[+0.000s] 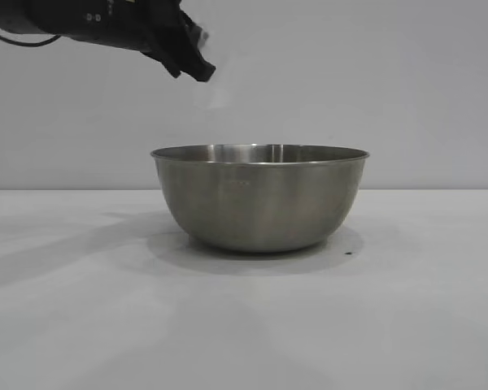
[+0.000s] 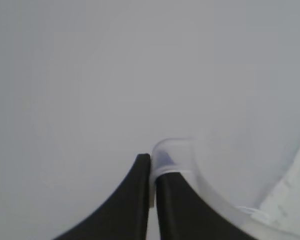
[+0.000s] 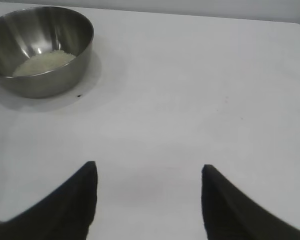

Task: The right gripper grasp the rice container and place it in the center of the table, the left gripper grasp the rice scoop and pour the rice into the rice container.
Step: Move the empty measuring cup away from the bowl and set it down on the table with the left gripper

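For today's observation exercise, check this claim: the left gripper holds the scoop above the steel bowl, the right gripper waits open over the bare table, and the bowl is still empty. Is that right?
Not quite. The bowl is not empty: the right wrist view shows a mound of rice inside. The rest stands: the left gripper holds the scoop above it, and the right gripper waits open over the table.

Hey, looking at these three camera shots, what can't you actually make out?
- Exterior view: rice inside the rice container, hidden by its wall; rice scoop, a faint blur under the left end effector.
- Left wrist view: scoop cut off by the edge, contents unclear.
- Right wrist view: right end effector open, only fingertips visible.
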Controlling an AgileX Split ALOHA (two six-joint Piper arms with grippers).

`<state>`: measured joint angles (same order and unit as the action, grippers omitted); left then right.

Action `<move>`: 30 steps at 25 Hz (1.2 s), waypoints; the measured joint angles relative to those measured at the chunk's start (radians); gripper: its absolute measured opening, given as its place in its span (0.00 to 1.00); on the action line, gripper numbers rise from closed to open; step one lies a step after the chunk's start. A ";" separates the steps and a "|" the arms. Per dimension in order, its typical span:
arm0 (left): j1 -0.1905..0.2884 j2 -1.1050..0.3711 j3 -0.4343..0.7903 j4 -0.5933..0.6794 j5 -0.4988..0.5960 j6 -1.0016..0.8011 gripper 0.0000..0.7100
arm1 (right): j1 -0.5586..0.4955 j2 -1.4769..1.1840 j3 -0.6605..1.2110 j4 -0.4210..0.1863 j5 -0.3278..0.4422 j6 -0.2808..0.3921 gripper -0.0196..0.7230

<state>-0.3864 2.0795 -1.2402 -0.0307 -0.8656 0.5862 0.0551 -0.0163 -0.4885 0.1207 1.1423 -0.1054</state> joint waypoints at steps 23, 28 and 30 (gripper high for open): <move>0.000 -0.056 0.325 -0.379 -0.174 -0.138 0.00 | 0.000 0.000 0.000 0.000 0.000 0.000 0.62; 0.000 -0.056 0.408 -0.377 -0.224 -0.205 0.00 | 0.000 0.000 0.000 0.000 0.000 0.000 0.62; 0.000 -0.056 0.432 -0.373 -0.247 -0.232 0.00 | 0.000 0.000 0.000 0.000 0.000 0.000 0.62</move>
<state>-0.3864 2.0230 -0.8081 -0.4040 -1.1124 0.3541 0.0551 -0.0163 -0.4885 0.1207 1.1423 -0.1054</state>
